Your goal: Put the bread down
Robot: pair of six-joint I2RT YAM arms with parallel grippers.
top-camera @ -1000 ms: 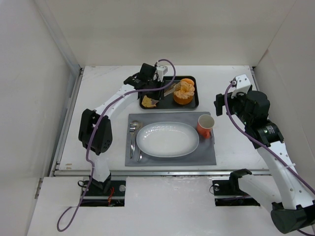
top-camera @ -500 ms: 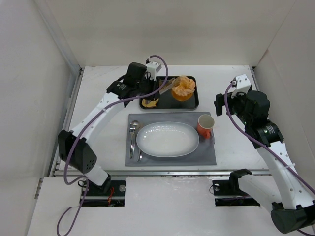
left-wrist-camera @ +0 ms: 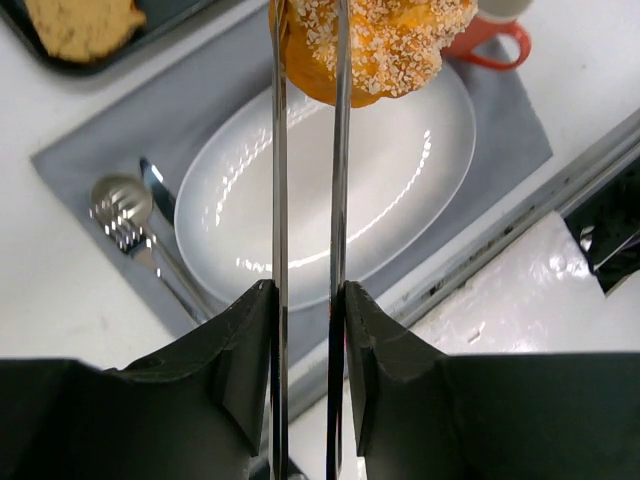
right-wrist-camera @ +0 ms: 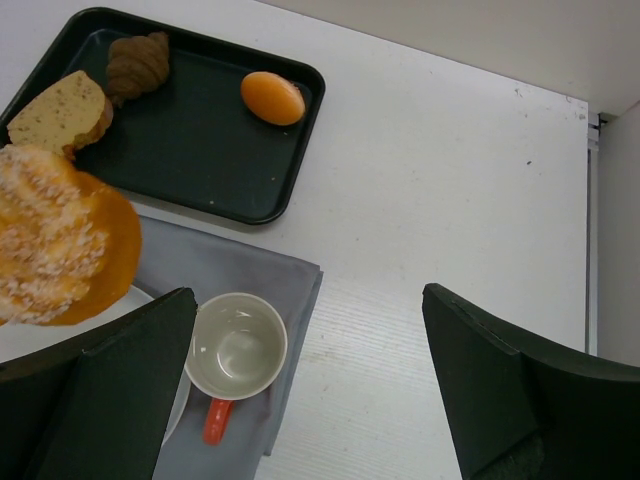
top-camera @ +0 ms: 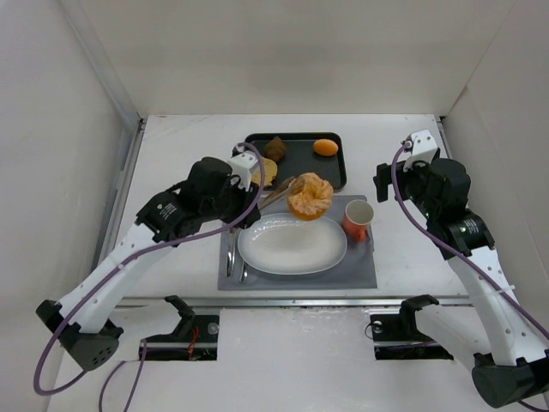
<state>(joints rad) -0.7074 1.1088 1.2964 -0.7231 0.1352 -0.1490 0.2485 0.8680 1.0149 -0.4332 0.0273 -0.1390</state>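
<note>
My left gripper (left-wrist-camera: 308, 50) pinches the bread (top-camera: 310, 196) up in the air over the back edge of the plate (top-camera: 292, 253), near the cup (top-camera: 358, 219), and my right gripper (right-wrist-camera: 305, 335) is spread wide.

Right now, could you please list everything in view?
mat: one, grey, centre
plate: one, white, on mat
cup: one, orange, right of plate
cutlery: several, silver, left of plate
tray: one, black, behind mat
slice: one, tan, tray's left
croissant: one, brown, on tray
ball: one, orange, tray's right
tongs: one, metal, in left tool
bread: one, orange-golden, in tongs, above plate's far edge
left tool: one, black, shut on tongs
right tool: one, black, open, empty
</note>
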